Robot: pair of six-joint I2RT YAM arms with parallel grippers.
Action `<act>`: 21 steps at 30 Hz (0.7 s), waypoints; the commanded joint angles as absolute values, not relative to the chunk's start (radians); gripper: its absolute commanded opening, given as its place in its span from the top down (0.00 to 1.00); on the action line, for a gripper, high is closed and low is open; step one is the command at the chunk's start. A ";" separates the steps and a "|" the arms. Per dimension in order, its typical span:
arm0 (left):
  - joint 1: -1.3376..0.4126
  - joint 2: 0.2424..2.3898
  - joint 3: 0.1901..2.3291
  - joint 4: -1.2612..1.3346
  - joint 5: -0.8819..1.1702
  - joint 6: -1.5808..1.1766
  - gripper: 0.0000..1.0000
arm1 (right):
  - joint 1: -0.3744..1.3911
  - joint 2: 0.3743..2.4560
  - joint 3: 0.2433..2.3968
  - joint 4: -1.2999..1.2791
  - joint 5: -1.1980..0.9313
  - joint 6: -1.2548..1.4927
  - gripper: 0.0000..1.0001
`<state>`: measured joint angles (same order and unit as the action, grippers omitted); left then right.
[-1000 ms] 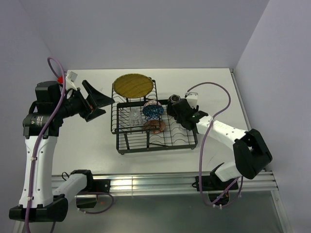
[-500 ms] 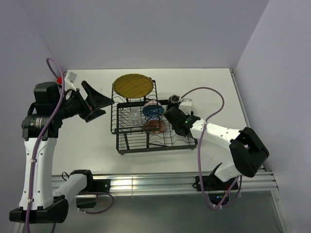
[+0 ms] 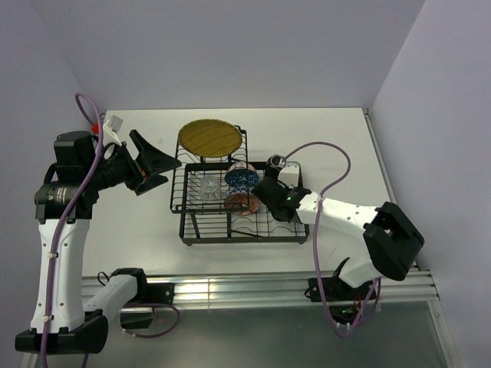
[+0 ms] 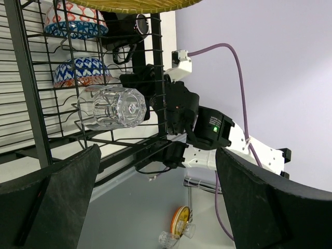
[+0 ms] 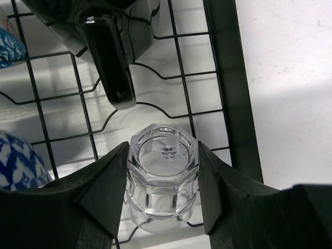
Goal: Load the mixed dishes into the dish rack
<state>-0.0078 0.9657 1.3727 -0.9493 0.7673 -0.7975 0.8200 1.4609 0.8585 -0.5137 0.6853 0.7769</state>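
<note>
Two bowls [image 3: 241, 177] [image 3: 242, 202], one plate [image 3: 209, 137], one mug [image 3: 275, 162], two cups [image 3: 211, 186] [image 5: 163, 181], one in right tool [image 3: 270, 192]; left tool [image 3: 169, 169] wide.

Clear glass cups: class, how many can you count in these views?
2. One clear glass cup sits in the black wire dish rack; the other is between the fingers of the right gripper, over the rack. More could be hidden.

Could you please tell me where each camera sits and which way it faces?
Top external: overhead from behind, looks down at the dish rack; left arm, right arm show.
Left wrist: looks sideways through the rack at the racked glass cup and right arm; open left end effector frames it.
Right wrist: looks down into the rack; right end effector grips the held glass cup.
Shared: all show the blue patterned bowl.
</note>
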 commanded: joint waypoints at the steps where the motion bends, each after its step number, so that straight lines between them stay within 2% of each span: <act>1: -0.003 0.956 1.382 -0.943 0.796 -0.762 0.01 | 0.850 1.407 0.871 -0.670 0.721 0.818 1.00; 12: -0.003 0.988 1.416 -0.974 0.778 -0.738 0.01 | 0.818 1.436 1.022 -0.647 0.845 0.686 1.00; 21: -0.003 0.982 1.465 -0.922 0.759 -0.752 0.01 | 0.805 1.234 1.170 -0.719 0.744 0.611 1.00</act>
